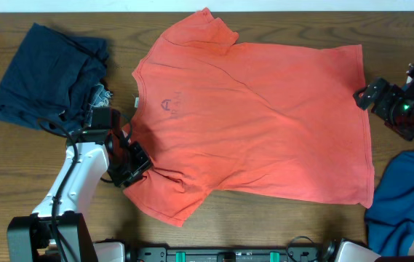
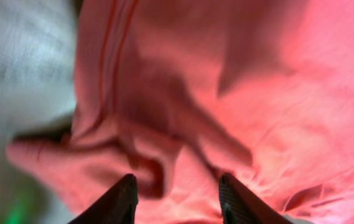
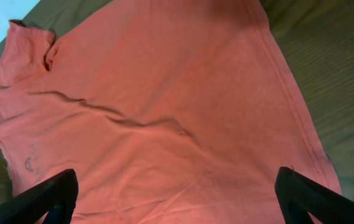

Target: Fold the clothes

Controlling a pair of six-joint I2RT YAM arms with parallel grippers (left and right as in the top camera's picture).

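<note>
Though rumpled at one sleeve (image 1: 169, 198), soft coral T-shirt (image 1: 265, 124) on wooden table (image 1: 17, 171).

The coral-red T-shirt (image 1: 257, 124) lies spread flat, faint lettering near its collar. One sleeve is bunched at the left gripper (image 1: 135, 161), and the hem lies just before the right gripper (image 1: 363, 96). A navy garment (image 1: 46, 73) lies crumpled behind the left gripper, and a blue garment (image 1: 399, 207) lies beside the right.
</note>
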